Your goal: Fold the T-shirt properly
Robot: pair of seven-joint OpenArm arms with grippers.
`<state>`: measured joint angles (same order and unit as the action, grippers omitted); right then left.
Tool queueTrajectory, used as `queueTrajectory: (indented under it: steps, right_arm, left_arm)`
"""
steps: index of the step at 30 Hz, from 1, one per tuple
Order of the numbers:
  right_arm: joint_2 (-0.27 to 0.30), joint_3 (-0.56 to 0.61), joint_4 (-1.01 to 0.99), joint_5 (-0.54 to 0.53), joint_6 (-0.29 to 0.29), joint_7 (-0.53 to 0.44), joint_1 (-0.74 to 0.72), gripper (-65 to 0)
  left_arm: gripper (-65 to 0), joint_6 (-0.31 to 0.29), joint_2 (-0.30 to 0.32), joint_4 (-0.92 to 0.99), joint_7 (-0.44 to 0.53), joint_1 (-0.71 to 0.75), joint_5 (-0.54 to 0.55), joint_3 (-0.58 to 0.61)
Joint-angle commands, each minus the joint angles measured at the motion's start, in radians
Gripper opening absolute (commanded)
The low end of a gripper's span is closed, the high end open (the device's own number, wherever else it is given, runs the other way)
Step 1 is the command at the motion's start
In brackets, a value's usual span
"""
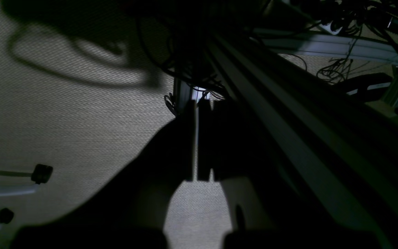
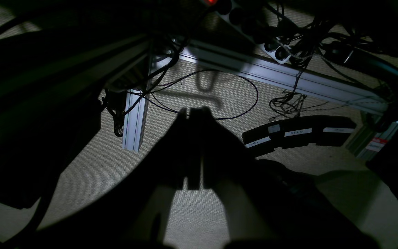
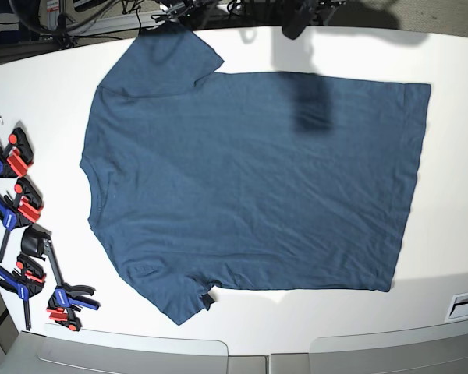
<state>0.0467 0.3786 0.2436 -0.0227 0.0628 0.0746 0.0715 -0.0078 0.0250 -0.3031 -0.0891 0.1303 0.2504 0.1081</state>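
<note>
T-shirt (image 3: 249, 179) folding has not begun, judging from how the garment lies: the dark teal-blue shirt is spread out flat and single-layered on the white table (image 3: 452, 234), filling most of its middle. Its collar end points toward the row of red-and-blue clamps (image 3: 19, 210) lined up along the table edge, and its straight hem lies at the far end from those clamps. One sleeve reaches toward the table's far edge; the other reaches toward the near edge, with a small corner of it turned under. Light wrinkles run across the body, yet no fold line, doubled layer or tucked sleeve shows anywhere.

Neither arm is over the shirt. In the base view only dark shapes at the table's far edge, beyond the shirt, and a soft shadow across the cloth hint at them. Both wrist cameras look down on woven floor covering, aluminium frame rails (image 2: 271, 74) and loose cables, not on the table. The left gripper (image 1: 199, 138) has its fingers pressed together with nothing between them, and the right gripper (image 2: 195, 148) is likewise closed and empty.

So every step is left, by this reading: bringing the arms to the shirt, taking hold of an edge, folding the sleeves and sides in, then doubling the body over.
</note>
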Motion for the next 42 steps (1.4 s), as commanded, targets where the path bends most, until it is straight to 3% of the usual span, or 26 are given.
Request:
queueTrajectory:
  steps: [1,31,42]
  right_arm:
    - [0.001,0.001,0.006,0.001,-0.003,-0.007,-0.002,-65.0]
    - [0.005,0.001,0.006,0.001,-0.003,-0.002,-0.001,-65.0]
    - [0.077,0.001,0.019,0.001,-0.004,0.019,0.052,-65.0]
  left_arm:
    - [-65.0,-0.004,-0.008,-0.006,0.003,0.005,0.002,0.003]
    - [-65.0,-0.003,0.028,-0.151,-0.005,0.106,0.002,0.003]
    - [-65.0,-0.003,0.071,-0.183,-0.015,0.171,0.002,0.003]
